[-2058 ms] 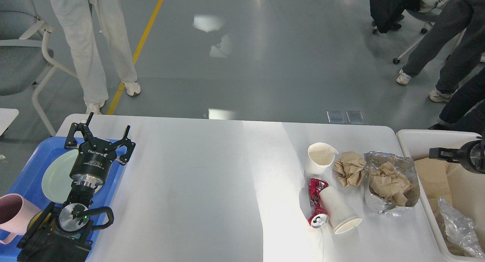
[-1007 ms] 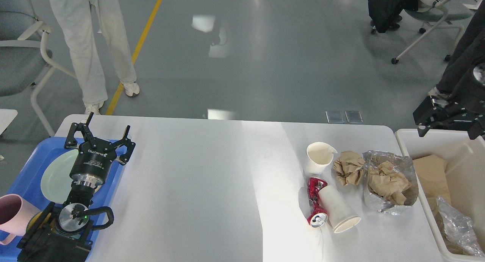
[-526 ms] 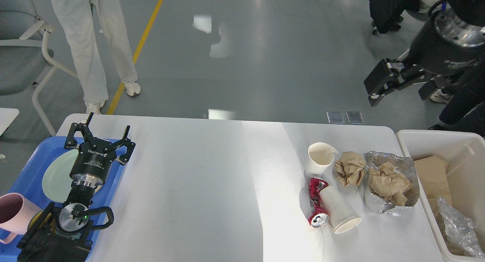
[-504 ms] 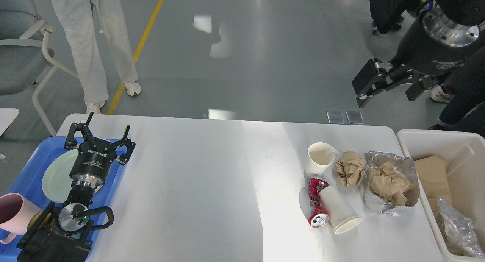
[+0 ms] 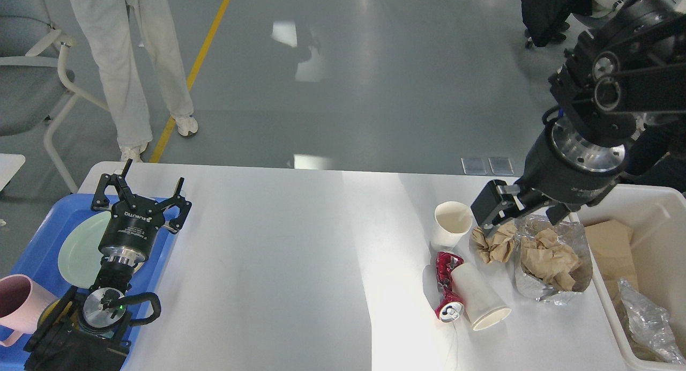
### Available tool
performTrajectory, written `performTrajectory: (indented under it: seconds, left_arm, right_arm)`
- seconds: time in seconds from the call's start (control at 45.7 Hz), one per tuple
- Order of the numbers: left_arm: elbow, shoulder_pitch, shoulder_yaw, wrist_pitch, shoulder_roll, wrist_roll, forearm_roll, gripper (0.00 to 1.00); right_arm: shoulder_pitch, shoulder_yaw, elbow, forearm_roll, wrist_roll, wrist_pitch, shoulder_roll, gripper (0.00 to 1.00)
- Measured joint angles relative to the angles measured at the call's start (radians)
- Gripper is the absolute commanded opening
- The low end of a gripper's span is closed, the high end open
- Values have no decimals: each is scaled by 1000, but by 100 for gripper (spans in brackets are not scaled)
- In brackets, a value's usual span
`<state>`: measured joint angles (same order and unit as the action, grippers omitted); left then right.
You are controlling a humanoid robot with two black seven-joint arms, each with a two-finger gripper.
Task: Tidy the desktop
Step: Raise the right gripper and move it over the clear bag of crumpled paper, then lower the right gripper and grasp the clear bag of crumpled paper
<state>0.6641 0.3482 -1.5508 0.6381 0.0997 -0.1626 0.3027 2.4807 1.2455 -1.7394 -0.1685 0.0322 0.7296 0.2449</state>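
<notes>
The white desktop (image 5: 278, 253) carries rubbish at its right end: an upright white paper cup (image 5: 452, 223), a crushed red can (image 5: 445, 288), a white cup lying on its side (image 5: 479, 298), a crumpled brown paper ball (image 5: 496, 243) and a foil bag (image 5: 552, 258) stuffed with brown paper. My right gripper (image 5: 517, 220) is open and hangs high above the paper ball and the foil bag's far edge. My left gripper (image 5: 149, 186) is open and empty over the blue tray (image 5: 37, 253) at the left.
The tray holds a pale green plate (image 5: 77, 250) and a pink mug (image 5: 19, 301). A white bin (image 5: 651, 205) with cardboard and plastic stands off the right edge. People and chairs stand on the floor beyond the table.
My right arm swung up from over the bin, moved left and came in over the brown paper ball and foil bag. The left arm has not moved.
</notes>
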Motion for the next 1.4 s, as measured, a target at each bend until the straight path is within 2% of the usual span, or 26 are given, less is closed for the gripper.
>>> performTrajectory:
  seconds: [0.088,0.131,0.197,0.372,0.46,0.613,0.854,1.248,1.358,1.401]
  left_arm:
    - [0,0,0,0,0,0,0,97]
    - [0,0,0,0,0,0,0,97]
    - [0,0,0,0,0,0,0,97]
    - [0,0,0,0,0,0,1,97]
    - [0,0,0,0,0,0,1,97]
    - [0,0,0,0,0,0,1,97]
    - [2,0,0,0,0,0,1,97]
    - [2,0,0,0,0,0,1,97]
    - [1,0,0,0,0,0,1,97]
    - [1,0,0,0,0,0,1,97]
  right_arm:
    - [1,14,-5,1,0,-18,4,95]
    - [1,18,-6,1,0,-42,6,100]
    - [2,28,-6,4,1,-90,8,100]
    - [4,98,-6,69,2,-313,9,100]
    - [4,103,-6,84,2,-357,9,100]
    - [6,104,-5,86,0,-348,10,100]
    - [6,102,13,86,0,-233,8,100]
    - [-55,100,19,87,-5,-230,38,100]
    - [-96,112,33,84,-4,-237,102,100]
    - [-131,113,48,79,-4,-239,130,97]
